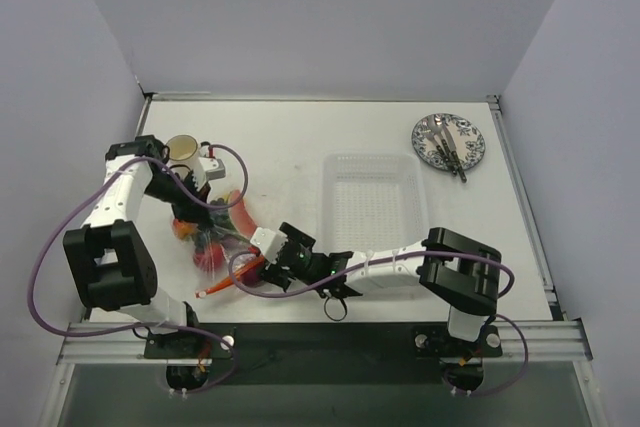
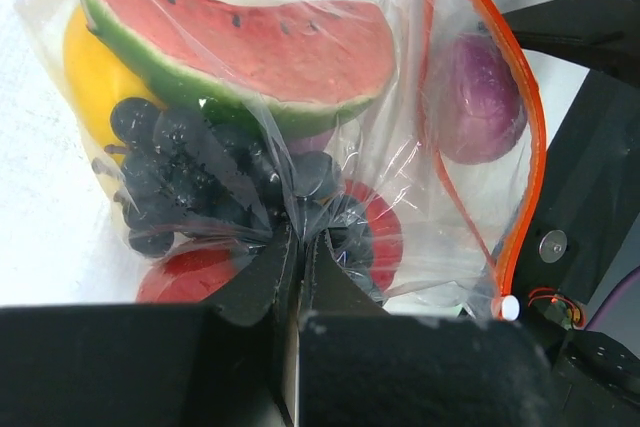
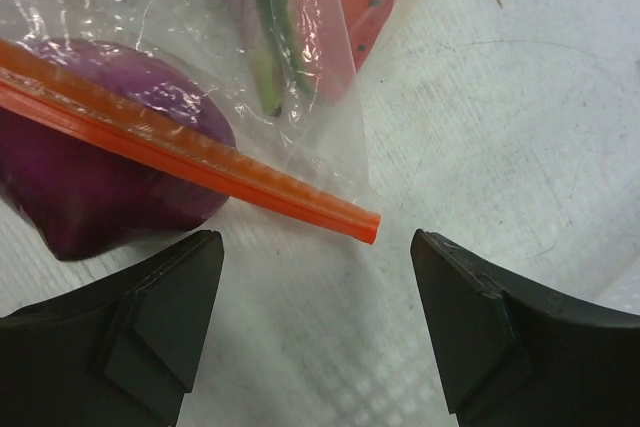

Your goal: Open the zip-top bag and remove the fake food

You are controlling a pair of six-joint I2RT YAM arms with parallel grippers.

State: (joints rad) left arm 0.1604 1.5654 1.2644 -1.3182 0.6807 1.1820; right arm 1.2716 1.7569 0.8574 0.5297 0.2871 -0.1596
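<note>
The right tool (image 3: 315,252) is left released, its jaws spread wide with nothing gripped. Just ahead of it, in line with the gap, the free end of the orange zip strip (image 3: 205,162) is seen over the tabletop (image 3: 500,107). The strip's long axis is angled away to that tool's left. The left tool (image 2: 298,247) is clenched on a fold of the zip-top bag (image 2: 400,187), whose film is clear and crinkled. Beyond the pinch the fake food (image 2: 95,62) is packed inside: dark grapes (image 2: 175,162), a watermelon slice (image 2: 250,47) and a purple piece (image 2: 480,97). The strip end is judged nearer the right tool.
</note>
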